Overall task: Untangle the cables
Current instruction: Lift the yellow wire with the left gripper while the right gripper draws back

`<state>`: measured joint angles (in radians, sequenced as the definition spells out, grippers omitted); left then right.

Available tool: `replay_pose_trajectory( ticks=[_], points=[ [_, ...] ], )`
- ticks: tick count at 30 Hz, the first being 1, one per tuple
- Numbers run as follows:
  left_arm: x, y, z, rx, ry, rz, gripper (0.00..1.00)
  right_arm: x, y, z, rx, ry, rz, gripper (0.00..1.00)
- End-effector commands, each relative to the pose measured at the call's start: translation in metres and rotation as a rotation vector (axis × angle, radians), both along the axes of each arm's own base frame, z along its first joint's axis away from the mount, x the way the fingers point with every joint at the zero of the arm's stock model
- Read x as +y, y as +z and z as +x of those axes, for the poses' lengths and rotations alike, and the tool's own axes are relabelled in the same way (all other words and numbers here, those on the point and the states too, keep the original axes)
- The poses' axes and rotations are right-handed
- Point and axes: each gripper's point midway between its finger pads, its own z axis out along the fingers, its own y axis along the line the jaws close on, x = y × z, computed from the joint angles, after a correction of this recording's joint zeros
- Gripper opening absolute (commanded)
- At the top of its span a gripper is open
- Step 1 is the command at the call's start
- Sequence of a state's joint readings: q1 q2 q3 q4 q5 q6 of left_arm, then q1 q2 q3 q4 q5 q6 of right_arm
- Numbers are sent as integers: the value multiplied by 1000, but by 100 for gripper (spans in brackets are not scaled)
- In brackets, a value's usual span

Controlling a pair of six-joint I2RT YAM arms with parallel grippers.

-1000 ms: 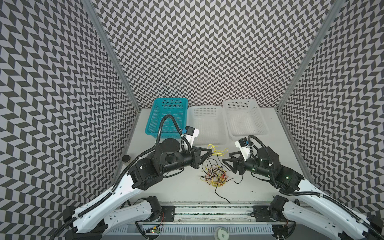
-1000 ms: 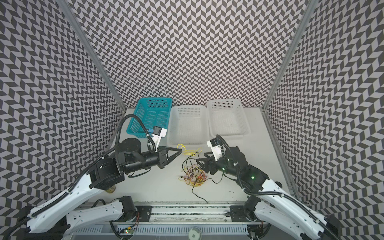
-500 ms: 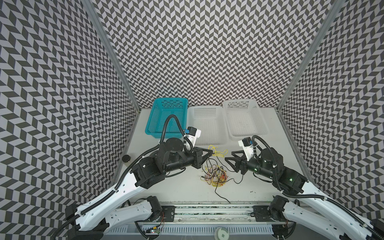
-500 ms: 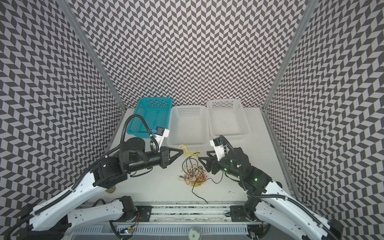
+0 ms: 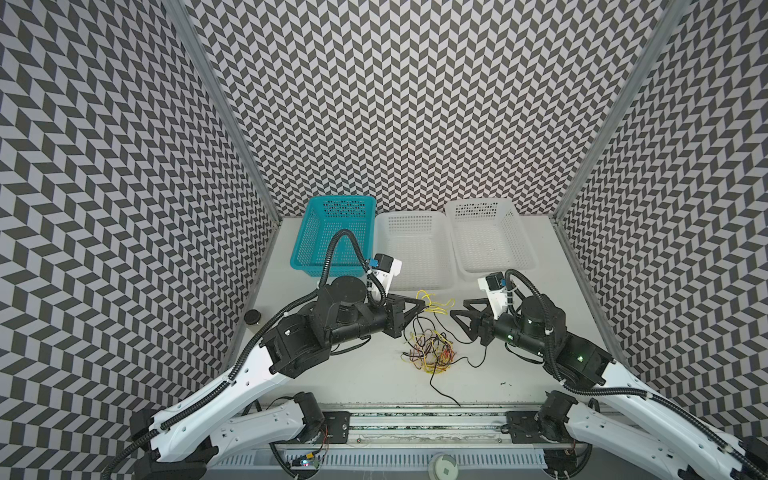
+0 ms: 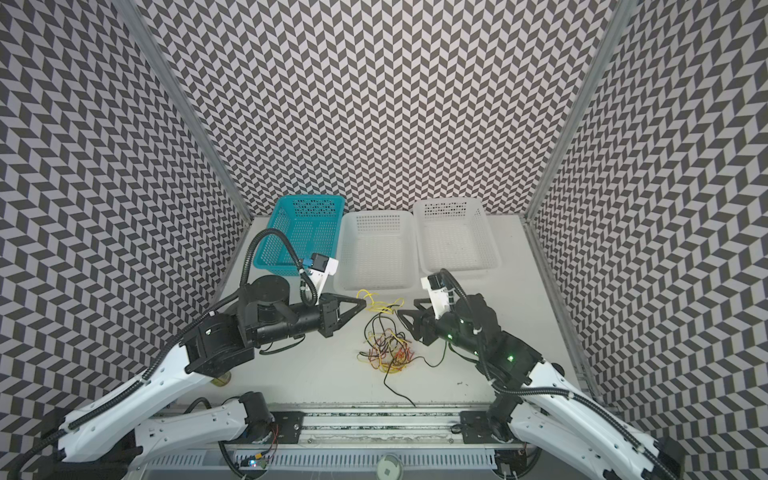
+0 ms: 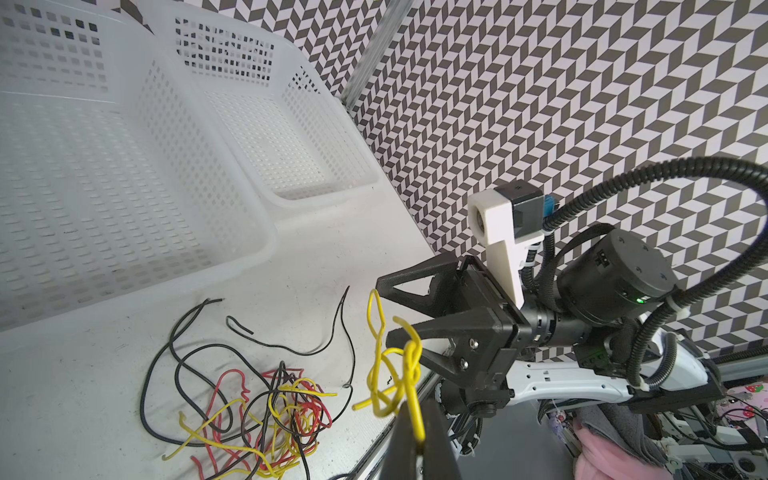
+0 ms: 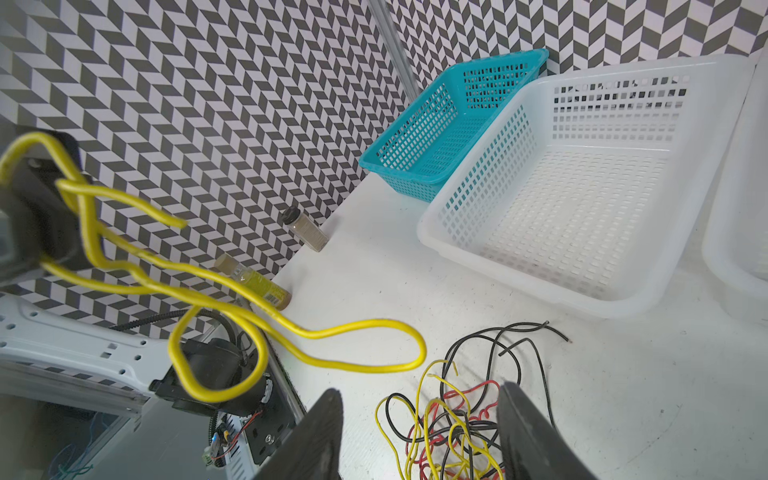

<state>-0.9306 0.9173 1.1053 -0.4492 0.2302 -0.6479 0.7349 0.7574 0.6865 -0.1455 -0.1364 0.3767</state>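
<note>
The left end effector (image 7: pixel 419 415) is clamped shut on a few yellow cables (image 7: pixel 409 353) that are twisted together. It holds them up off the tabletop (image 5: pixel 365 386). In both top views its tip (image 5: pixel 423 304) (image 6: pixel 364 306) points across the middle, and the yellow loops (image 5: pixel 434 306) spread out from it toward the other arm.

The right end effector (image 8: pixel 419 399) faces it with its jaws well apart and nothing between them. In a top view it (image 5: pixel 459 321) sits just beside the far end of the yellow loops. Whether a fingertip touches them cannot be told. In the right wrist view the nearest yellow loop (image 8: pixel 374 322) hangs just ahead of the spread fingers (image 8: pixel 324 419).

Below and between the two arms, the remaining cables (image 5: pixel 432 353) (image 6: pixel 388 351) lie in a loose black, red and yellow tangle on the tabletop. A single black cable (image 5: pixel 446 395) trails from it toward the front edge. Other black strands (image 7: pixel 291 353) curl out toward the baskets.

Along the back wall, a teal basket (image 5: pixel 316 220) and two white baskets (image 5: pixel 409 215) (image 5: pixel 482 203) stand side by side. They are well apart from the tangle.
</note>
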Motion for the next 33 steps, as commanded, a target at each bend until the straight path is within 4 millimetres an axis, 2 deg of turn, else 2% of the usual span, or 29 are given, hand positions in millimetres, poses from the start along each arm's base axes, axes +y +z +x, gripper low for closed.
replay_pose_trajectory(
  ticks=[1,12,17,20,26,29,33],
  points=[
    [0,3,-5,-14,-19,-10,0,0,17,7,-43,-27,46,58],
    [-8,2,-13,-15,-70,-24,0,-1,14,26,-59,-104,37,52],
    [-7,4,-12,-18,-61,-52,0,4,4,30,-35,-96,30,49],
    [-2,9,-14,-33,-55,-69,0,3,-6,31,-18,-105,17,38],
    [1,17,-20,-56,-71,-104,0,-16,-20,38,-21,-212,-21,14],
    [-2,18,-22,-54,-90,-111,0,-23,-28,41,-9,-247,-27,8],
    [0,9,-15,-40,-56,-71,0,-28,-23,37,-24,-245,-17,8]
  ],
)
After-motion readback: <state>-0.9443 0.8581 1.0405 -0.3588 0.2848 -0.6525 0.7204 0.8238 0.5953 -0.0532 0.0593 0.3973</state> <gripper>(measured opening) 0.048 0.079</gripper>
